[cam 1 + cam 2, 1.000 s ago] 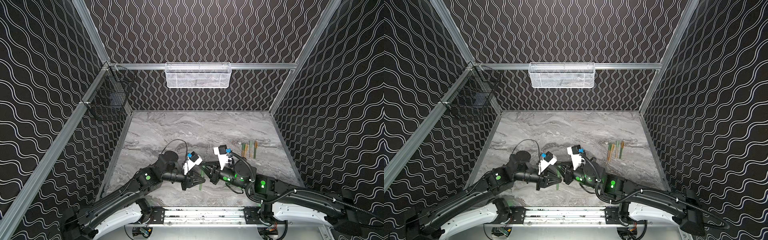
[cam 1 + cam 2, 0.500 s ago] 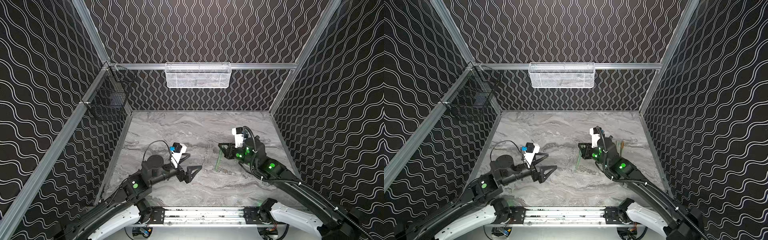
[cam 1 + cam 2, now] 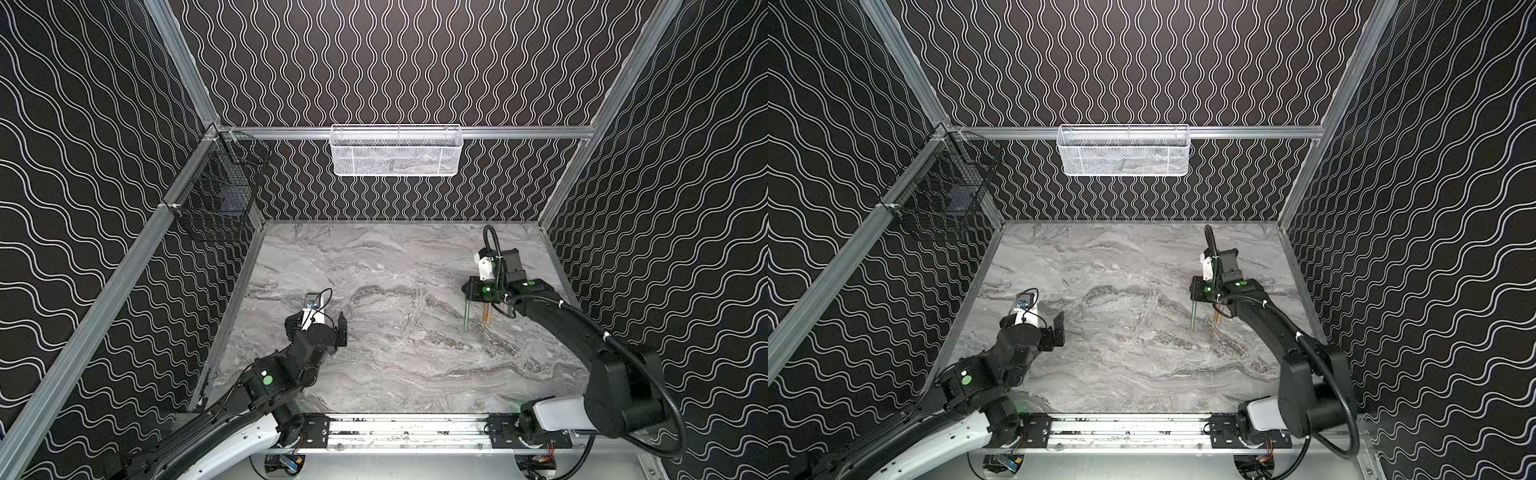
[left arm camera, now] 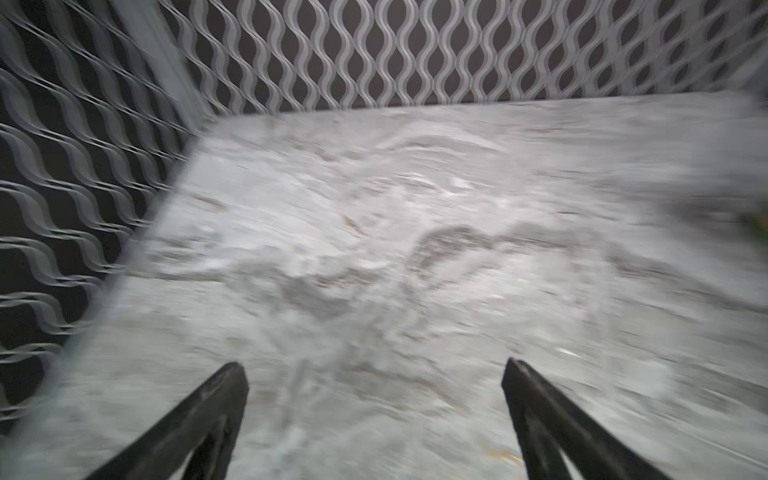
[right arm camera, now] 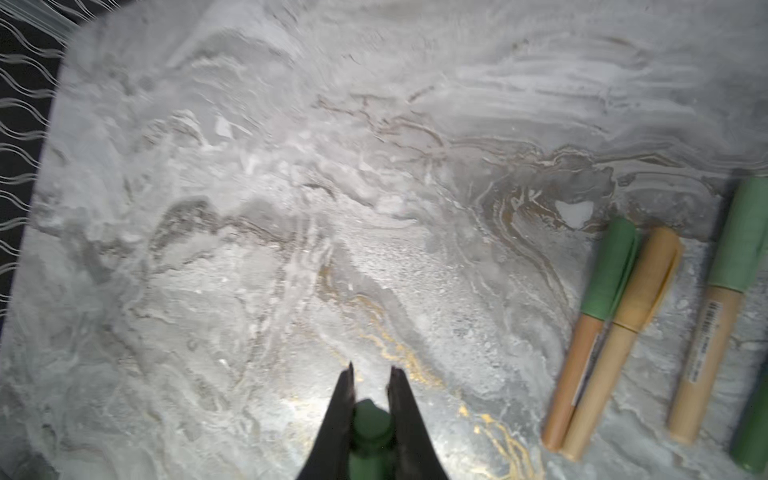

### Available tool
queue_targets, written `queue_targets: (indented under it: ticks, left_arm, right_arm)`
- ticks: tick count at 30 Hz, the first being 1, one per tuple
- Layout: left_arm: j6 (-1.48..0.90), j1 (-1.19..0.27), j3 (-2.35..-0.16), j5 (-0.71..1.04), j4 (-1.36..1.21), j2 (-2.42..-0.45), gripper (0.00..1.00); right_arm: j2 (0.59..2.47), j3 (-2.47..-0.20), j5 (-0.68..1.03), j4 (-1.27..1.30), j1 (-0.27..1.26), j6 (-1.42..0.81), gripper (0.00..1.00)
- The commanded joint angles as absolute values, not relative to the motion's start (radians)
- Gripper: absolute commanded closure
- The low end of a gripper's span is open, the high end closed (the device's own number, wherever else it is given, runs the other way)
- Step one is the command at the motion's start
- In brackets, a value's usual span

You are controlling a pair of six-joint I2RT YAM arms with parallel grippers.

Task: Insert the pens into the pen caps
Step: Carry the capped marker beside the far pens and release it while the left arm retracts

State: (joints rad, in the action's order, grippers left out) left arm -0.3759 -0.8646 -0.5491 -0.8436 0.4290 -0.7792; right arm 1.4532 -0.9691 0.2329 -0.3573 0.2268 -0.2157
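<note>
Both top views: the right gripper (image 3: 468, 296) clamps a green pen (image 3: 467, 316) upright, probably to set it beside the capped pens (image 3: 485, 313); nothing blocks the way. Left wrist: the left gripper (image 4: 374, 368) gapes wide, empty, over the table (image 4: 415, 208). Right wrist: jaws pinch the pen, with capped pens lying near.

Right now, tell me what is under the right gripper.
The right gripper clamps a green pen pointing down at bare table. Capped pens lie beside, not beneath; in both top views the arm hides some.
</note>
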Motion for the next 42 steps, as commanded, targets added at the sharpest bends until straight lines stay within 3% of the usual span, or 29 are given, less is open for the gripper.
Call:
queue_targets:
  ticks: [1, 3, 8, 11, 16, 21, 23, 33, 36, 37, 39, 42]
  left_arm:
    - [-0.119, -0.858, -0.493, -1.105, 0.144, -0.836, 0.01]
    - [-0.024, -0.806, -0.443, -1.163, -0.036, -0.900, 0.01]
    - [-0.067, -0.521, -0.319, -0.969, -0.395, -1.106, 0.01]
    - [0.032, -0.451, -0.296, -0.952, -0.740, -1.320, 0.01]
    - [0.143, -0.379, -0.323, -0.850, -1.086, -1.537, 0.01]
    - [0.144, -0.270, -0.332, -0.661, -1.186, -1.648, 0.01]
    - [0.102, -0.263, -0.370, -0.610, -1.013, -1.607, 0.01]
    - [0.053, -0.177, -0.430, -0.449, -0.907, -1.624, 0.01]
    - [0.047, -0.135, -0.356, -0.317, -1.024, -1.638, 0.01]
    - [0.081, -0.135, -0.328, -0.322, -1.184, -1.694, 0.01]
    - [0.073, -0.144, -0.338, -0.291, -1.060, -1.644, 0.01]
    - [0.067, -0.140, -0.341, -0.308, -1.078, -1.660, 0.01]
  right_arm:
    - [1.519, -0.991, 0.327, -0.383, 0.189, -0.133, 1.00]
    - [1.559, -0.991, 0.346, -0.383, 0.172, -0.118, 1.00]
    - [1.620, -1.060, 0.361, -0.423, 0.127, -0.091, 1.00]
    - [1.621, -1.070, 0.363, -0.427, 0.111, -0.094, 1.00]
    - [1.665, -1.118, 0.346, -0.466, 0.097, -0.087, 1.00]
    - [1.703, -1.146, 0.360, -0.481, 0.071, -0.089, 1.00]
    - [1.719, -1.161, 0.351, -0.494, 0.068, -0.085, 0.99]
    - [1.859, -1.272, 0.287, -0.565, 0.067, -0.068, 0.97]
    - [1.886, -1.288, 0.279, -0.582, 0.067, -0.061, 0.97]
    - [1.891, -1.292, 0.274, -0.584, 0.067, -0.059, 0.97]
    - [1.906, -1.297, 0.255, -0.586, 0.067, -0.056, 0.97]
    - [1.950, -1.311, 0.190, -0.601, 0.067, -0.059, 0.96]
